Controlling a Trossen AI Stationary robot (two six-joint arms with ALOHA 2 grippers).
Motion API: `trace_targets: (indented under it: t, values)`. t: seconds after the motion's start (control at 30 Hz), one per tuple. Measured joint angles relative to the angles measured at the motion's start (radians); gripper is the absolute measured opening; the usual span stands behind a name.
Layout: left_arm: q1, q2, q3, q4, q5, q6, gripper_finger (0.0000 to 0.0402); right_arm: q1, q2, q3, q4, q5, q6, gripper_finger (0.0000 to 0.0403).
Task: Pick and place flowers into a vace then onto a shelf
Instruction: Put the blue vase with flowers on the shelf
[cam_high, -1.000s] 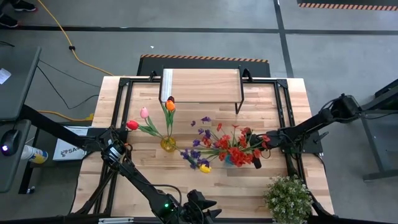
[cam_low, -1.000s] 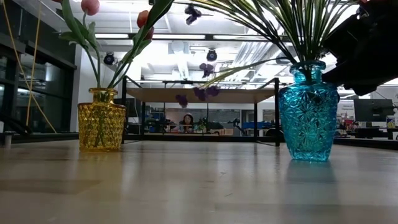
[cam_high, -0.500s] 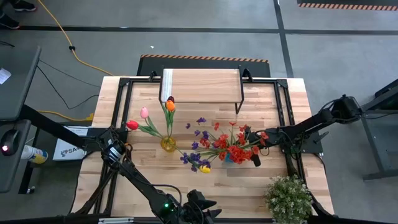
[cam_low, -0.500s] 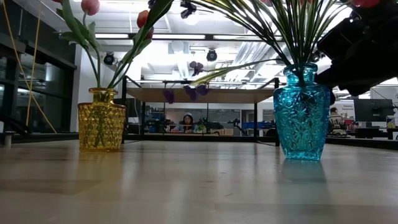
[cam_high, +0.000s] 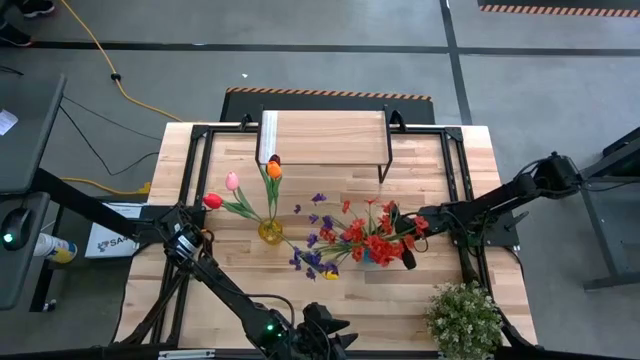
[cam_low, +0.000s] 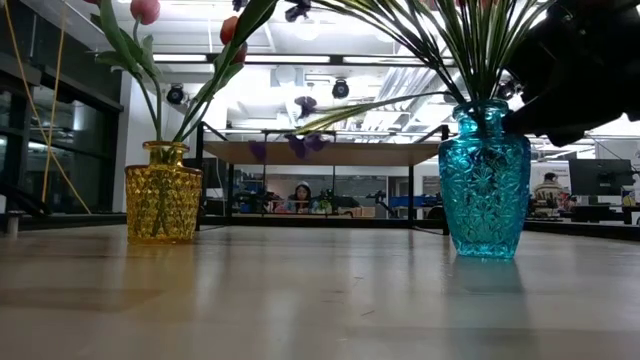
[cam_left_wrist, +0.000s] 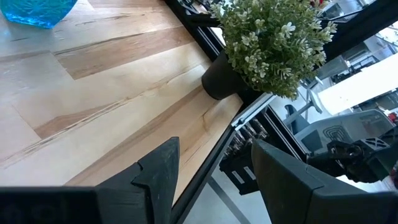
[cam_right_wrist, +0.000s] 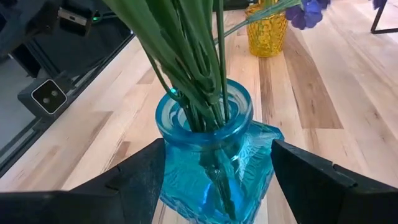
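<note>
Flowers (cam_high: 370, 235) in unlabelled blue vase (cam_low: 484, 180), right gripper (cam_right_wrist: 214, 180) around it

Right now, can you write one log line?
right gripper: part open around blue vase | left gripper: open, idle | shelf: bare

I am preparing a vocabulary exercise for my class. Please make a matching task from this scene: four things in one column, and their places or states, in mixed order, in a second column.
Things:
1. blue vase
2. yellow vase
3. shelf
4. potted plant

Places or states:
a. nothing stands on its top
b. at the table's near right corner
c. between the right gripper's fingers
d. holds tulips, no gripper near it

Pairs: 1-c, 2-d, 3-a, 4-b
</note>
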Motion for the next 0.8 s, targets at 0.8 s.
trace_targets:
  t: [0.8]
  values:
    - [-0.001, 0.0, 0.0, -0.006, 0.002, 0.0, 0.0232, -0.067, 0.0, -0.004, 0.055, -0.14, 0.005, 0.028]
